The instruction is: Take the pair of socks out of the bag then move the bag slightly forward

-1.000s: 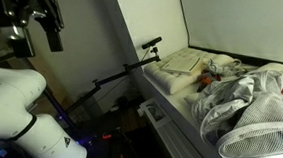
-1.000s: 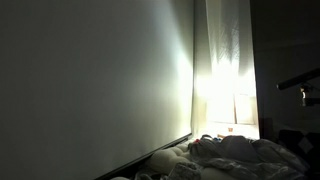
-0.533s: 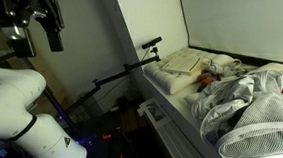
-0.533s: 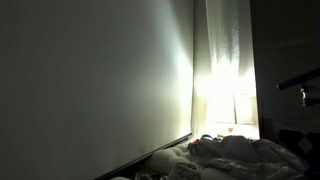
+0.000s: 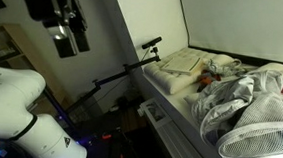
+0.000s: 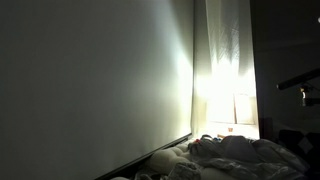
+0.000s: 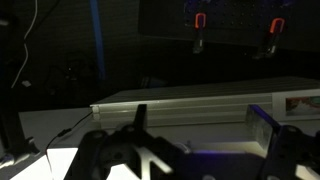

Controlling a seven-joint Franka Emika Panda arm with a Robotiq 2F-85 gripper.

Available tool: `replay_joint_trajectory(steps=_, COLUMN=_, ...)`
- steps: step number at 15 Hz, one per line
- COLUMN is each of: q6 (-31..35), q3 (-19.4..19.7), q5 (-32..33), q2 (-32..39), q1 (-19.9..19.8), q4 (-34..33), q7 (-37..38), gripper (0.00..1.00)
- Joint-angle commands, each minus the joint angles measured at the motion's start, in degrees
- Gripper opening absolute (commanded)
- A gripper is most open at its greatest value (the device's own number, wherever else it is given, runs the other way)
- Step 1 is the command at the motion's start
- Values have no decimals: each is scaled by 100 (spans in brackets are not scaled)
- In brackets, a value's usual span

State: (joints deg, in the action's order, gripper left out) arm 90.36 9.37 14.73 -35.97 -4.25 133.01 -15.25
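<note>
The bag (image 5: 242,108) is a white-grey mesh heap on the bed at the right, and its round hoop rim (image 5: 264,144) faces the front. It also shows dimly in an exterior view (image 6: 245,155). The pair of socks is hidden; I cannot see it in any view. My gripper (image 5: 70,36) hangs high at the upper left, well away from the bed and the bag. In the wrist view my gripper (image 7: 200,125) has its fingers wide apart with nothing between them, and it looks at the long pale edge of the bed (image 7: 190,98).
Cream folded cloths (image 5: 183,61) lie at the far end of the bed. A red-orange item (image 5: 210,80) lies beside the bag. A black stand (image 5: 132,68) leans by the bed's side. My white arm base (image 5: 19,116) is at the lower left. A bright curtain (image 6: 225,70) is behind.
My gripper has moved right toward the bed and slightly down. The bag and cloths have not moved.
</note>
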Motion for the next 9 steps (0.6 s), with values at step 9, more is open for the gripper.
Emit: replay_joint_trajectory(steps=9, q6=2165, q3=-112, q5=-121, q2=1669, q1=-19, q4=-379, q7=483, gripper=100)
